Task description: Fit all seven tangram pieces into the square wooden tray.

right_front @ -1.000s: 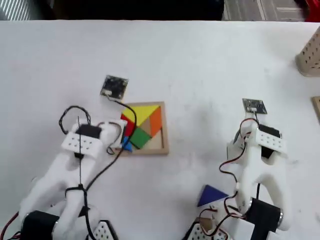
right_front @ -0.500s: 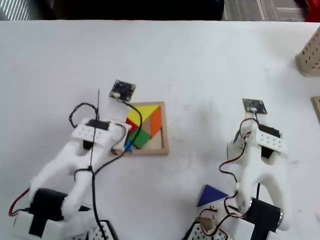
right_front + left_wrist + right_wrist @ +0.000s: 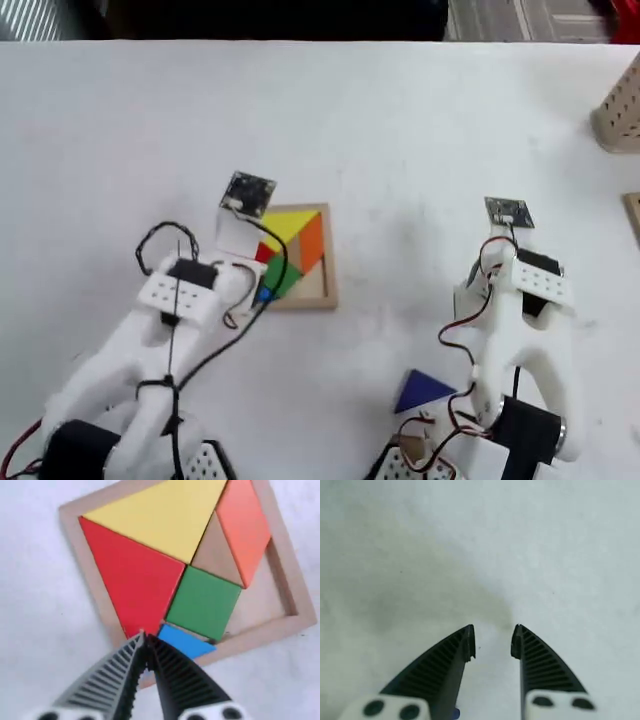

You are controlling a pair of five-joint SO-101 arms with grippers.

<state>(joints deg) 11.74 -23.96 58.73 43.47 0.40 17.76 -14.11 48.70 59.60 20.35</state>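
The square wooden tray point(image 3: 280, 562) point(image 3: 327, 290) holds a yellow triangle point(image 3: 160, 512), a red triangle point(image 3: 132, 582), a green square point(image 3: 202, 602), an orange parallelogram point(image 3: 245, 525) and a tan triangle point(image 3: 215, 555). A small light blue triangle point(image 3: 185, 642) point(image 3: 262, 293) lies at the tray's near rim, partly over it. My left gripper point(image 3: 146, 641) is shut, its tips at the red triangle's corner beside the light blue piece. A dark blue triangle point(image 3: 425, 390) lies on the table near the right arm's base. My right gripper point(image 3: 492, 642) is open above bare table.
The left arm point(image 3: 180, 290) leans over the tray's left side, with its cable looping above it. The right arm point(image 3: 520, 290) stands to the right of the tray. A perforated wooden block point(image 3: 622, 110) sits at the table's far right edge.
The left arm swung rightward and its wrist came in over the tray's left edge. The light blue triangle shifted slightly right. The right arm has not moved.
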